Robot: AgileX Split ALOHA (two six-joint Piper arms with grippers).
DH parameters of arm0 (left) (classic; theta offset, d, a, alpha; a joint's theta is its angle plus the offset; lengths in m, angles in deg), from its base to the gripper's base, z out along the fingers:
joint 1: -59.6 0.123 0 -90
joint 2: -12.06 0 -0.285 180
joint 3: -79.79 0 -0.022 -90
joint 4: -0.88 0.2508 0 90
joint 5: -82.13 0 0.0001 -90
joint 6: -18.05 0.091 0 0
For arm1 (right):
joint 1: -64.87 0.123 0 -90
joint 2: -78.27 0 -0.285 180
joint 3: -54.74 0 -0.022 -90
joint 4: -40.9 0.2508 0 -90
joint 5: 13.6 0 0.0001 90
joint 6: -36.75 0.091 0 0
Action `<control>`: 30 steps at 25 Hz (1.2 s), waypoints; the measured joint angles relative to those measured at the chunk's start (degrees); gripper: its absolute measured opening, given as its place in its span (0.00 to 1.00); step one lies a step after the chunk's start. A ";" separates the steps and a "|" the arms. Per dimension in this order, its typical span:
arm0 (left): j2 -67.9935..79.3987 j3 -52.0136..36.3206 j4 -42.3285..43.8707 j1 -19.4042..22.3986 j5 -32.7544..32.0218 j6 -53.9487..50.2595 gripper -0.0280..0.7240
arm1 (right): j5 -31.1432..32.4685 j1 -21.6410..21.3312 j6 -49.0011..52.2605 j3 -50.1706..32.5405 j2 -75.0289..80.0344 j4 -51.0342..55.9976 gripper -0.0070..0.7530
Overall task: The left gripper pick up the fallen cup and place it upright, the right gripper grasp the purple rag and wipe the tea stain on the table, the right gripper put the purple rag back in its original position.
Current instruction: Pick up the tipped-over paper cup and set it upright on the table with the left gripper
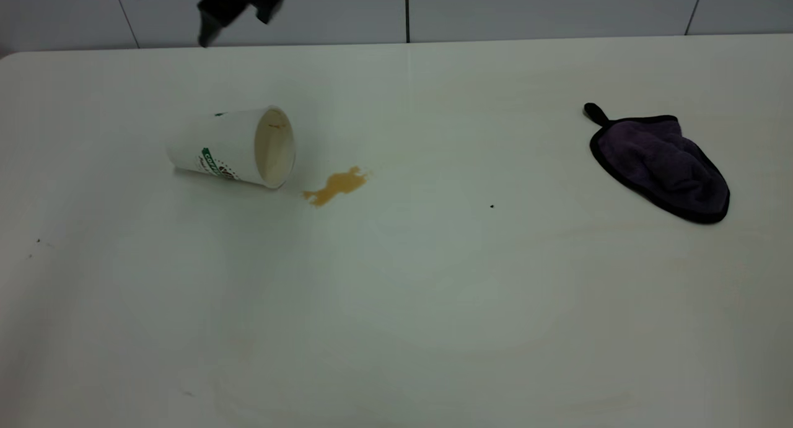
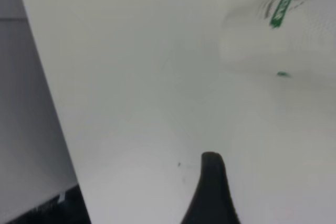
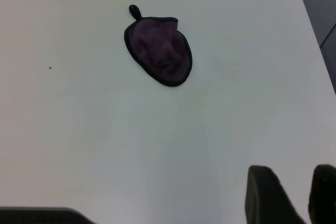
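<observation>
The fallen cup lies on its side at the left of the table, mouth toward the tea stain, an amber splotch just beside its rim. My left gripper hangs open above the table's far edge, behind the cup and apart from it. In the left wrist view only one of its fingers shows, with the cup farther off. The purple rag lies flat at the right. My right gripper hovers well away from the rag, a narrow gap between its fingers and nothing in it.
A grey panelled wall runs behind the table's far edge. The table's side edge shows near the rag in the right wrist view. A tiny dark speck sits mid-table.
</observation>
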 joint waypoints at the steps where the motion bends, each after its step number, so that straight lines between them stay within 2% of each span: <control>1: 1.63 1.00 0.70 -0.72 0.91 -0.01 0.91 | 0.00 0.00 0.00 0.00 0.00 0.00 0.32; 5: 8.34 4.14 3.57 -2.47 1.29 -0.01 0.90 | 0.00 0.00 0.00 0.00 0.00 0.00 0.32; 16: 21.45 11.34 10.98 -2.28 3.45 -2.36 0.88 | 0.00 0.00 0.00 0.00 0.00 0.00 0.32; 22: 24.06 11.86 16.13 -0.20 5.26 -5.53 0.85 | 0.00 0.00 0.00 0.00 0.00 0.00 0.32; 26: 25.12 11.86 16.70 2.83 6.45 -5.80 0.83 | 0.00 0.00 0.00 0.00 0.00 0.00 0.32; 30: 25.41 11.86 16.97 5.26 8.22 -5.86 0.73 | 0.00 0.00 0.00 0.00 0.00 0.00 0.32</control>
